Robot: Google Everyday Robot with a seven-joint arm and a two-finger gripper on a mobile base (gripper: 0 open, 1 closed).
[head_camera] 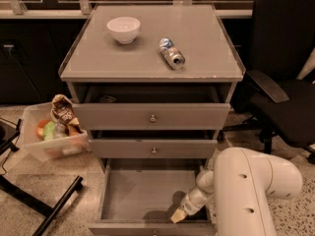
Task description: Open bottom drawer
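Note:
The bottom drawer (142, 195) of the grey cabinet is pulled far out, and its plain grey inside shows. Its front panel (147, 227) lies at the lower edge of the view, with only the top of its knob showing. My gripper (178, 215) reaches down from the white arm (246, 191) into the drawer's front right corner, just behind the front panel. The middle drawer (153, 149) and the top drawer (151, 116) are each slightly open above it.
A white bowl (123, 29) and a can lying on its side (172, 53) rest on the cabinet top. A clear bin of snacks (53, 132) stands on the floor at the left, with a black stand leg below it. A black office chair (283, 82) stands at the right.

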